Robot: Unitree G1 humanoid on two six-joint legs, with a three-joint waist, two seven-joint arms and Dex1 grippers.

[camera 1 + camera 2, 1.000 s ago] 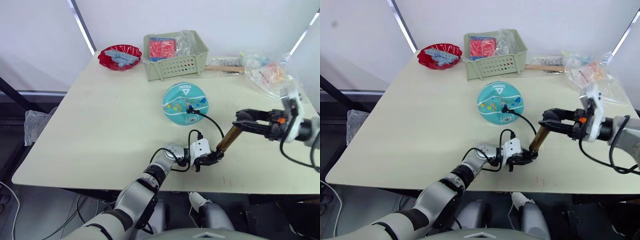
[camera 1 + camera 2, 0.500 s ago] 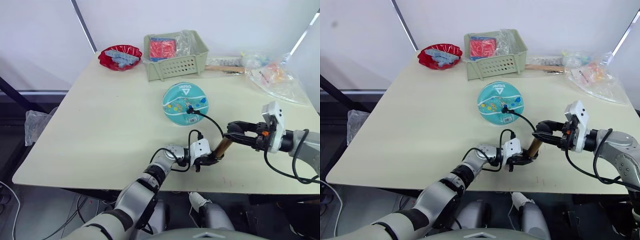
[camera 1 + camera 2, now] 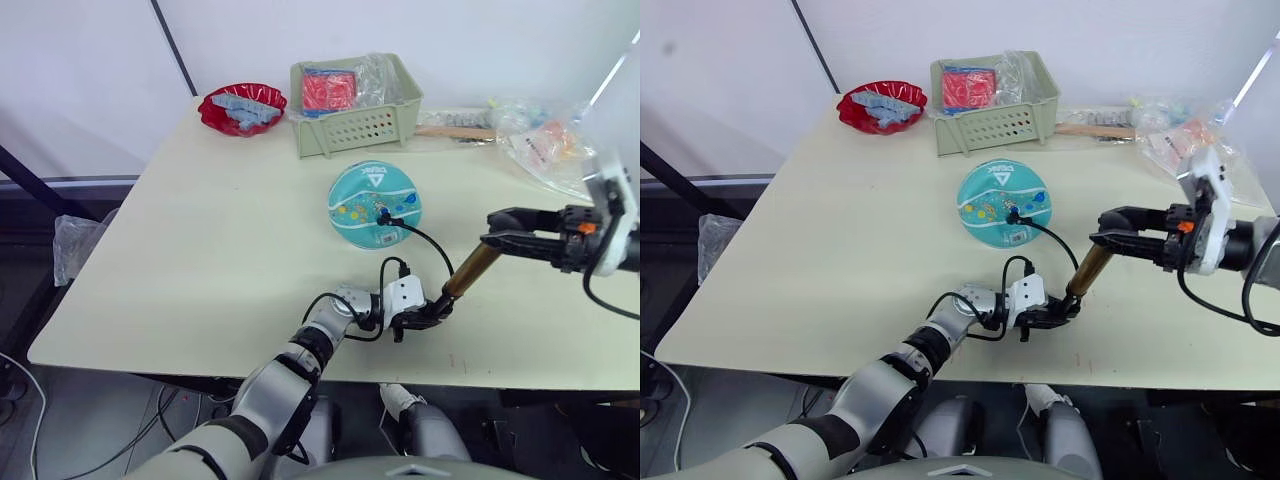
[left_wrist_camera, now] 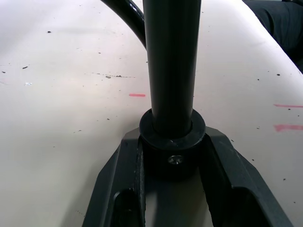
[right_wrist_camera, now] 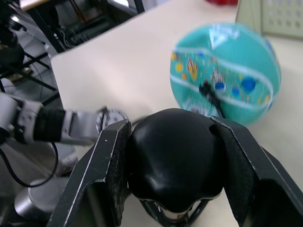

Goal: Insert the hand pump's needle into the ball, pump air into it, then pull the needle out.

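Note:
The teal ball (image 3: 375,203) rests mid-table with the needle's black fitting (image 3: 384,216) stuck into its top; the pin itself is hidden. A thin black hose (image 3: 430,243) loops from there to the hand pump (image 3: 469,272), whose gold barrel leans up to the right. My left gripper (image 3: 432,312) is shut on the pump's black base cap (image 4: 173,156) at the table surface. My right gripper (image 3: 496,241) is shut on the black handle (image 5: 173,161), held right at the barrel's upper end. In the right wrist view the ball (image 5: 225,71) lies beyond the handle.
A green basket (image 3: 400,110) with a red packet and a red bowl (image 3: 242,108) stand at the table's back. Crinkled plastic bags (image 3: 545,145) and a wooden stick (image 3: 455,131) lie at the back right. The table's front edge (image 3: 300,362) runs just in front of my left gripper.
The right gripper pushed the handle down half a second ago, then drew it back up and to the right. The left gripper and the ball stayed put.

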